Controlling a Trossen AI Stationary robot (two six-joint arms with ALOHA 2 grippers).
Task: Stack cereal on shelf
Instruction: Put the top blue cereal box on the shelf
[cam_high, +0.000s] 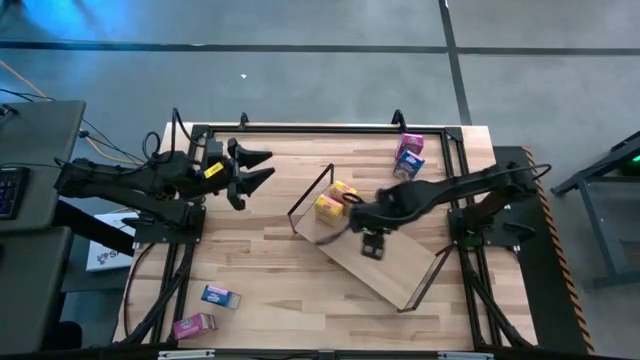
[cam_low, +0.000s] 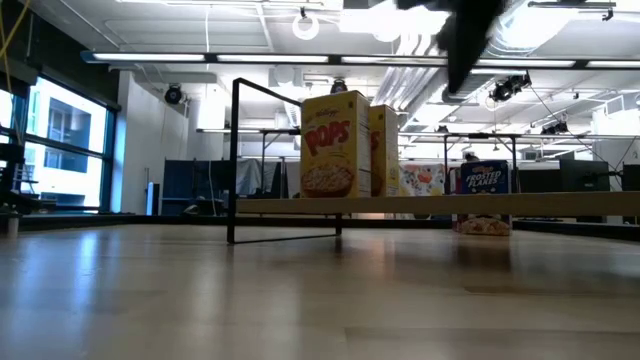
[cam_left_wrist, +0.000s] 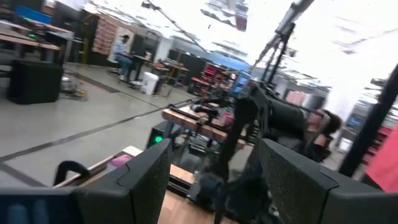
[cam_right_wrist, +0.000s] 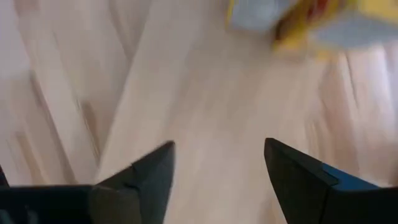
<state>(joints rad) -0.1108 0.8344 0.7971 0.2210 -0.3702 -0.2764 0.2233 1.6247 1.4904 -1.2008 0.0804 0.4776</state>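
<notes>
Two yellow cereal boxes (cam_high: 334, 199) stand upright side by side on the shelf (cam_high: 385, 262) near its far-left wire frame; the low view shows the yellow boxes (cam_low: 345, 145) with their bases on the board. My right gripper (cam_high: 373, 245) hovers open above the shelf board, just right of the yellow boxes, and in its wrist view the right gripper (cam_right_wrist: 217, 168) looks down on bare board with the yellow boxes (cam_right_wrist: 311, 22) blurred beyond. My left gripper (cam_high: 258, 167) is open, raised over the table's far-left part, holding nothing. A blue and a pink box (cam_high: 409, 155) sit at the far right; another blue box (cam_high: 220, 296) and pink box (cam_high: 194, 325) lie near left.
The shelf lies diagonally across the table's middle, its black wire frames (cam_high: 310, 200) rising at both short ends. Bare butcher-block tabletop (cam_high: 270, 270) spreads between the shelf and the near-left boxes. Black arm mounts stand along both table sides.
</notes>
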